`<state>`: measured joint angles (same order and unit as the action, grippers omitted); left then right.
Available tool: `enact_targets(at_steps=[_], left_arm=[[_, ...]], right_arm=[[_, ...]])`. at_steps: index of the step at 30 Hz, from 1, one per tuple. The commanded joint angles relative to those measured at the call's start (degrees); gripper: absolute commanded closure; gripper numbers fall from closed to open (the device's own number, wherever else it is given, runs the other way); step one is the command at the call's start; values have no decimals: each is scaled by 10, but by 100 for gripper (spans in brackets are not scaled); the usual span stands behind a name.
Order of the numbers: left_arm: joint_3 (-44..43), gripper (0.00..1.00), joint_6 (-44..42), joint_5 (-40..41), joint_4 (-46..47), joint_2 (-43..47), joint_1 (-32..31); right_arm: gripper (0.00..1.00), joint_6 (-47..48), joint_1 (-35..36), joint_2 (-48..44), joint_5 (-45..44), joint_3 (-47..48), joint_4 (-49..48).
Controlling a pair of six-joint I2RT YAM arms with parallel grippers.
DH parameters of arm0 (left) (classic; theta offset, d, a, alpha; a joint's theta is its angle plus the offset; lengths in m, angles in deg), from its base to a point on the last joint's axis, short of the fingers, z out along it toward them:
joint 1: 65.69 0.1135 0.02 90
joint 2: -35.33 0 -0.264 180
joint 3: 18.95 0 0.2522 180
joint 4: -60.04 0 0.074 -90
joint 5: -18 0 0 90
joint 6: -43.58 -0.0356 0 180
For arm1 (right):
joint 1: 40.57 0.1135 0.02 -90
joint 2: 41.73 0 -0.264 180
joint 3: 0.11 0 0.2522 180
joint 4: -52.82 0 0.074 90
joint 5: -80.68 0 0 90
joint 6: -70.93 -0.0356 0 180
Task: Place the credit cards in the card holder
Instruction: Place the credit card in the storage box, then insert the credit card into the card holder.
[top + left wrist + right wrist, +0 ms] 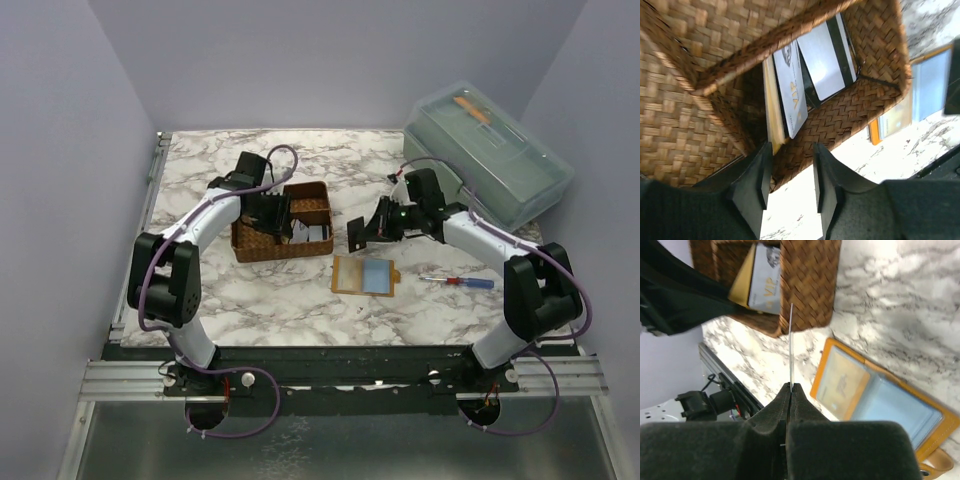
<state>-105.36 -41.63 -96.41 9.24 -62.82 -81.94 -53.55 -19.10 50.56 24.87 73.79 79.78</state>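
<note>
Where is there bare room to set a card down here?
Bare marble table lies between the basket and the near edge, left of the card holder; there is also the far strip between the basket and the clear box. Crowded: the gap between basket and card holder, where the right fingers pinch a card, and the right side with the screwdriver.

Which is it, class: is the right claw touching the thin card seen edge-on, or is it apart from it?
Touching. The right wrist view shows the right claw shut on the card, whose thin edge rises from between the pressed fingers.
</note>
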Motion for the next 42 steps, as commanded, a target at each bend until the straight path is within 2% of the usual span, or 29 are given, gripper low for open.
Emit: enact_targets(at_steps=[1, 3, 6, 9, 15, 21, 32, 42], left_arm=[[-64, 56, -4, 65, -35, 56, -1], [-82, 55, 7, 67, -44, 69, -1], [-76, 55, 38, 4, -29, 99, -12], [-43, 55, 89, -44, 11, 116, -64], [41, 59, 167, -4, 136, 111, -198], [48, 64, 164, 56, 141, 52, -263], [77, 75, 147, 123, 138, -38, -297], [83, 77, 152, 149, 138, -62, -299]], right_arm=[[100, -18, 28, -34, -32, -69, 11], [100, -22, 28, -42, -27, -103, -3], [100, -6, 28, -55, 3, -141, -22], [100, -4, 19, -82, 10, -174, -34], [100, -19, -9, -88, 78, -223, -94], [100, -15, -16, -84, 63, -237, -92], [100, -3, -30, -77, 63, -252, -81], [100, 3, -32, -44, 80, -251, -92]])
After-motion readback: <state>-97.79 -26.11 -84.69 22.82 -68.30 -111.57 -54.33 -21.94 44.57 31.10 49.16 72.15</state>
